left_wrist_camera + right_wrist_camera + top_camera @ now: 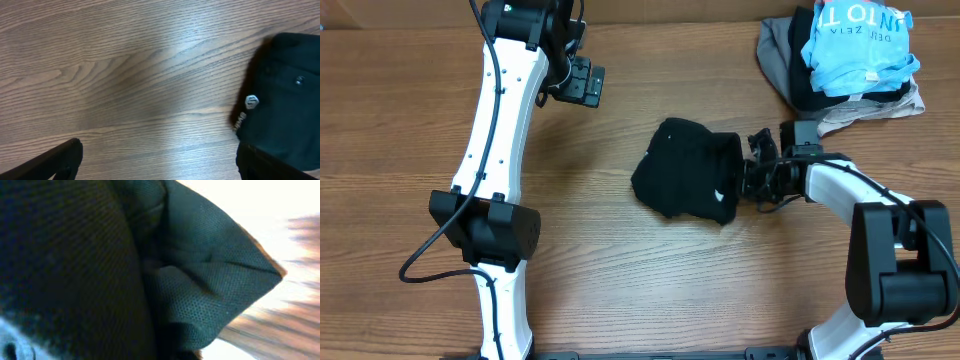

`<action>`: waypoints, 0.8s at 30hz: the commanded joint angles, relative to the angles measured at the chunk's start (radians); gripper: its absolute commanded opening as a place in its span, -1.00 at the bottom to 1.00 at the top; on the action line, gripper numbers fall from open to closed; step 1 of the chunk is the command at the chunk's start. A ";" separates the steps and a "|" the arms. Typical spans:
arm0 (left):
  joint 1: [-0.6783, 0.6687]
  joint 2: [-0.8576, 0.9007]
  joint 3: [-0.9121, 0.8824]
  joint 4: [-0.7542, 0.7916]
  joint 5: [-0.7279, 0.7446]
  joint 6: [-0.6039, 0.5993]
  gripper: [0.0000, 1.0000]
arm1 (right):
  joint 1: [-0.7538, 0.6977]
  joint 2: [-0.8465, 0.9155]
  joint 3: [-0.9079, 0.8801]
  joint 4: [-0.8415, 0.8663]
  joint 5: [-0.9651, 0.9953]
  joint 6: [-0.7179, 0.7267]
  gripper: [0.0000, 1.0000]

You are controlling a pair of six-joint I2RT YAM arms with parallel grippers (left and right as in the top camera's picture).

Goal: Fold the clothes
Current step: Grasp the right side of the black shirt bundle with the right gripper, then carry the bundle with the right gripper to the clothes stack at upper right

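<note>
The clothes, a black T-shirt (688, 182), lie folded in a compact bundle at the middle of the table. A small white mark shows at the shirt's lower right. My right gripper (748, 172) is low at the shirt's right edge, shut on a pinch of its fabric. In the right wrist view the dark mesh fabric (200, 290) fills the left and middle of the frame and hides the fingers. My left gripper (582, 82) hangs open over bare wood at the back left, apart from the shirt. In its wrist view the fingertips (57, 159) stand wide, with the shirt (287, 95) at the right.
A pile of other garments sits at the back right corner: a light blue shirt (860, 40) on top, grey cloth (782, 58) and beige cloth (885, 105) beneath. The left arm's white link (495, 130) stretches along the table's left side.
</note>
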 commanded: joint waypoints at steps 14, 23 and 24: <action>0.008 -0.015 0.003 0.007 -0.006 0.019 1.00 | -0.003 -0.056 0.613 -0.449 -0.087 0.057 -0.92; 0.008 -0.015 0.003 0.008 -0.006 0.019 1.00 | -0.044 -0.055 0.967 -0.446 -0.052 0.156 -0.92; 0.008 -0.015 0.003 0.008 -0.006 0.019 1.00 | -0.056 -0.055 0.993 -0.413 -0.045 0.177 -0.92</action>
